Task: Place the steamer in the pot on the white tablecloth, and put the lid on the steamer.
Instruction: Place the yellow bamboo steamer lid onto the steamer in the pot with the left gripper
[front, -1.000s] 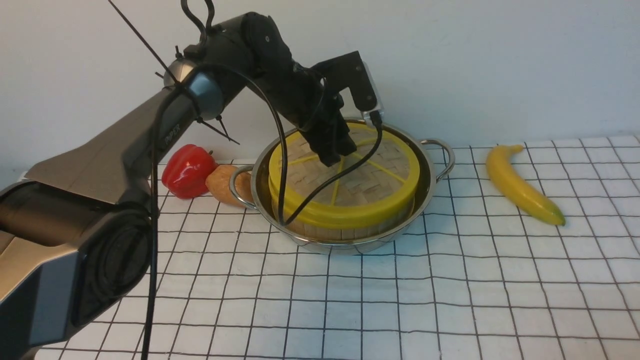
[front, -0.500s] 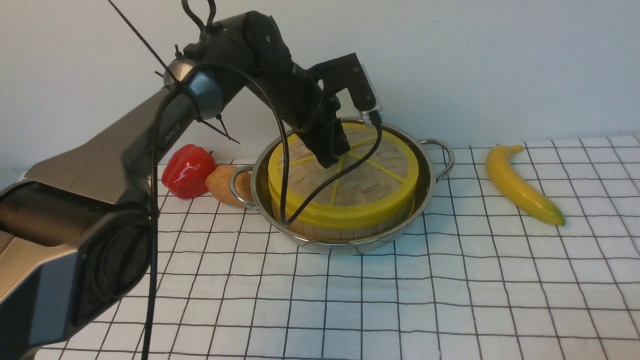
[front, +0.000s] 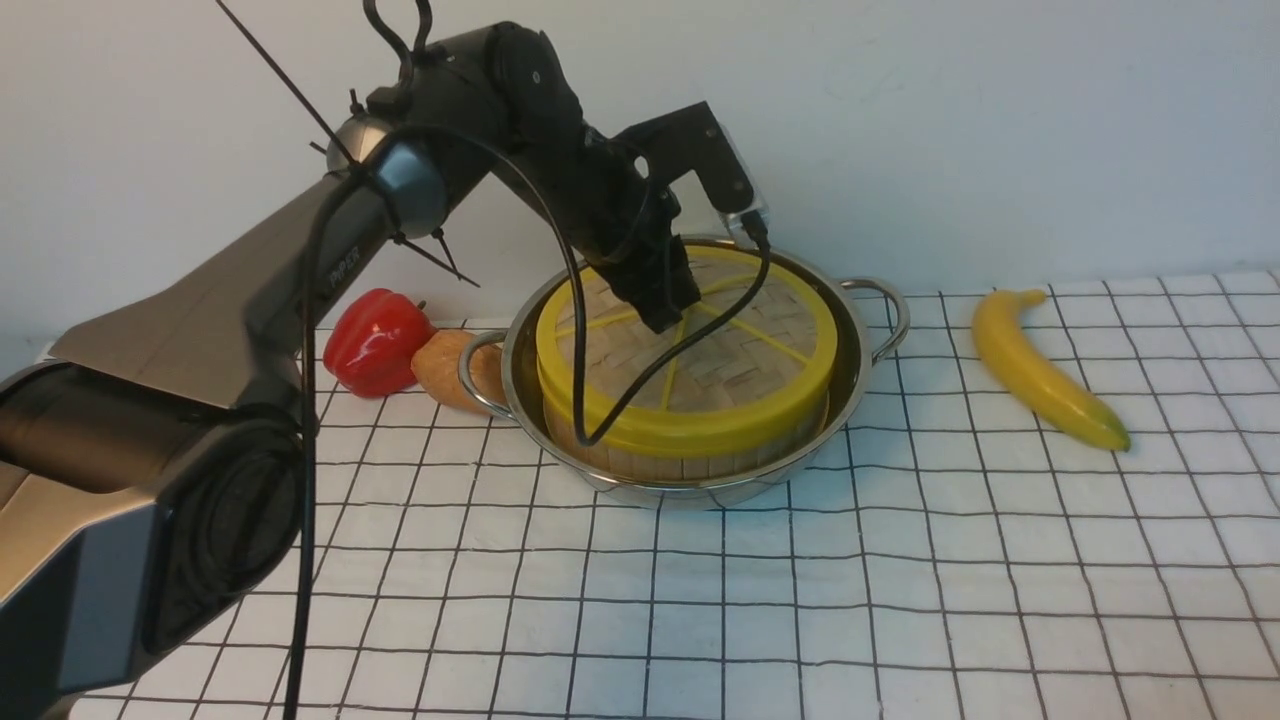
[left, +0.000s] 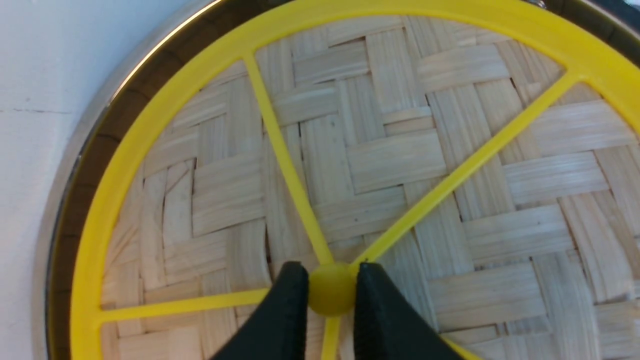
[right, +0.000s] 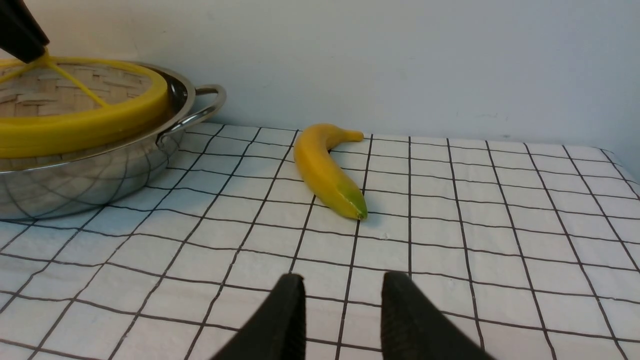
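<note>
Your left jaws (left: 331, 292) clench the yellow hub of the lid (front: 690, 345), a woven bamboo disc with five spokes capping the steamer (front: 680, 462) in the shiny pot (front: 865, 355). At three o'clock, your right jaws (right: 340, 305) hang parted, empty, over the white tablecloth (front: 900, 600).

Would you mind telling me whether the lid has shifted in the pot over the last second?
Yes, slightly. The lid has slid a little toward the robot's left, judged against the pot rim, with the left gripper pinching its hub.
</note>
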